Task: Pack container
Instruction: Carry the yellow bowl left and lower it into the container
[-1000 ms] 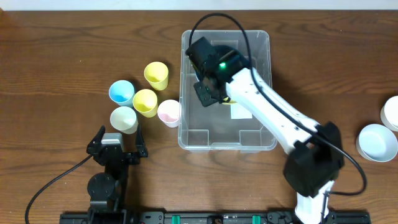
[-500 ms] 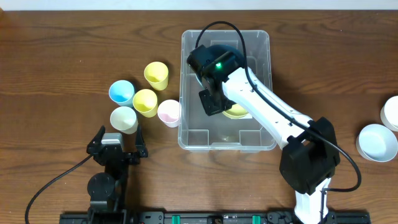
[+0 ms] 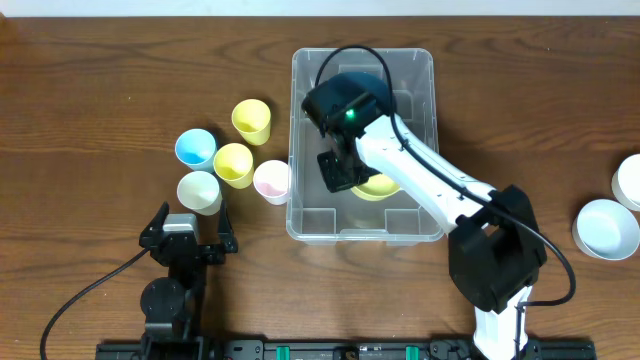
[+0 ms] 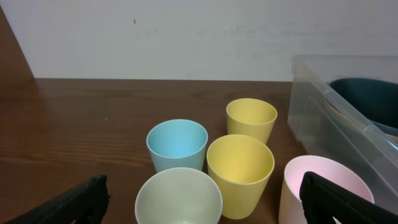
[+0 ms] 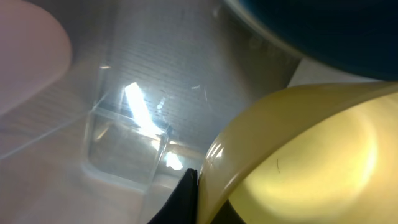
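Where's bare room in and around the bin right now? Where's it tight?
Free: the bin floor's near end, between the yellow bowl and the near wall; the table between bin and white bowls. Crowded: the bin's middle and far end, with right end effector, yellow bowl and dark bowl; five cups along its left wall.

We've got the wooden table (image 3: 100, 90) carrying the clear container (image 3: 310, 215). Just left of it sit a blue cup (image 3: 195, 148), two yellow cups (image 3: 251, 121), a pale cup (image 3: 199, 192) and a pink cup (image 3: 271, 181). Two white bowls (image 3: 605, 228) sit far right.
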You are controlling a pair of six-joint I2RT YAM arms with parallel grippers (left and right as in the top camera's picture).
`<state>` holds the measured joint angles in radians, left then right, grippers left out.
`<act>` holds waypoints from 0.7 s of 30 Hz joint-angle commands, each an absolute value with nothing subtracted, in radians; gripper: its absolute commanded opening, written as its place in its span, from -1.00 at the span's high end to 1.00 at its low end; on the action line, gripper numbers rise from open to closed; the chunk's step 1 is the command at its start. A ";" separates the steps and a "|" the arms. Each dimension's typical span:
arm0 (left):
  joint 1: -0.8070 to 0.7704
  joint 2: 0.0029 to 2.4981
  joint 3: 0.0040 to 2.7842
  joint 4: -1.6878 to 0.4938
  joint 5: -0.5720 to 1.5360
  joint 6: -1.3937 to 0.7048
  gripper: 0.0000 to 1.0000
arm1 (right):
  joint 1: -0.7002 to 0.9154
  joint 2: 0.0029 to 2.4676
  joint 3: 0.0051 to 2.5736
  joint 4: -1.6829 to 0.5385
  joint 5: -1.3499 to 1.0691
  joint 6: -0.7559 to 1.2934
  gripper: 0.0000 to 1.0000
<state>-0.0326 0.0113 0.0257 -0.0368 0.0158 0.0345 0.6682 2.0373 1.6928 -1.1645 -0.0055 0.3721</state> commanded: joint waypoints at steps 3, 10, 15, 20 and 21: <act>-0.029 0.010 0.004 -0.069 0.015 0.049 -0.96 | 0.661 2.034 1.622 -1.093 -0.004 0.381 0.90; -0.029 0.010 0.004 -0.069 0.015 0.049 -0.96 | 0.648 2.035 1.591 -1.046 0.056 0.381 0.80; -0.029 0.010 0.004 -0.070 0.015 0.049 -0.96 | 0.648 2.035 1.591 -1.043 0.072 0.381 0.42; -0.029 0.010 0.004 -0.069 0.015 0.049 -0.96 | 0.646 2.035 1.591 -1.043 0.079 0.381 0.15; -0.029 0.010 0.004 -0.069 0.015 0.049 -0.96 | 0.646 2.035 1.591 -1.043 0.080 0.381 0.15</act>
<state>-0.0326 0.0113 0.0257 -0.0368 0.0158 0.0345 0.6548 2.0373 1.5948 -1.0458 0.0566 0.3786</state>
